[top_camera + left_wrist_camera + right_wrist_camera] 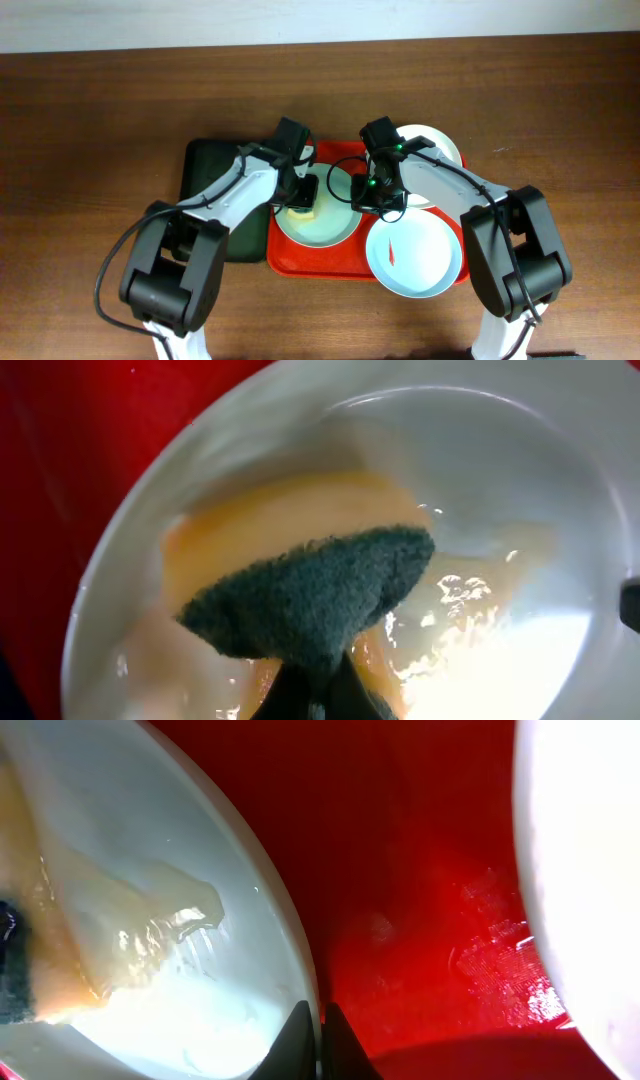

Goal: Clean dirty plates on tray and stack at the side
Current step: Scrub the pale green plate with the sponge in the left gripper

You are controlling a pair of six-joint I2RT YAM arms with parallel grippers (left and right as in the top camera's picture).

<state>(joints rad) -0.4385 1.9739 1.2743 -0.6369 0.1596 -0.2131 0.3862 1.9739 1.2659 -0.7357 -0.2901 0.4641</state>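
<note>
The left end effector (312, 695) shows only as dark fingers at the bottom of its wrist view, closed on a sponge (310, 590). The sponge is yellow with a dark green scouring face and is pressed down into the mint green plate (500, 480). A wet, yellowish film (470, 590) lies across the plate's floor around the sponge. No red mark can be made out in what shows of this plate.

The right end effector (320, 1040) has its two tips drawn nearly together over the near rim of that same plate, one tip inside and one outside. It looks to be pinching the rim to steady it, though the contact itself is hard to see.

The mint plate sits on the left half of the red tray (400, 850), with both arms meeting over it in the overhead view.

I judge the task to be early, at the scrubbing of the first plate. The blue plate (425, 265) lies at the tray's front right corner, partly overhanging the rim, with a red smear (391, 250) in its bowl, so it is not yet cleaned. The white plate (440, 150) sits at the tray's far right, half hidden under the right arm, and its state cannot be told.

No stack has been started. The dark green tray (210, 190), just beside the red one on the left, carries no plate in the parts the left arm leaves visible, and none lies on the worktop (100, 120).
</note>
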